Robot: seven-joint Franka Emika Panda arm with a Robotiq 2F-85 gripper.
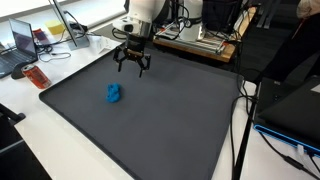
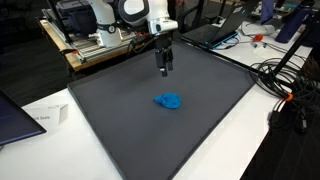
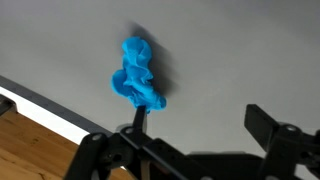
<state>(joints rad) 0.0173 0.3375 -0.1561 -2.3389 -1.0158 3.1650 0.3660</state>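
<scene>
black pincer [image 1: 132, 66] open, pointing down above mat [image 1: 180, 110], apart from blue cloth [image 1: 113, 94].

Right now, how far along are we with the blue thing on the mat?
Done: nothing that shows; the blue crumpled object lies free on the dark mat. In hand: the tool hangs open above the mat, holding nothing, clear of the object. Left: it has not yet been reached or gripped.
</scene>
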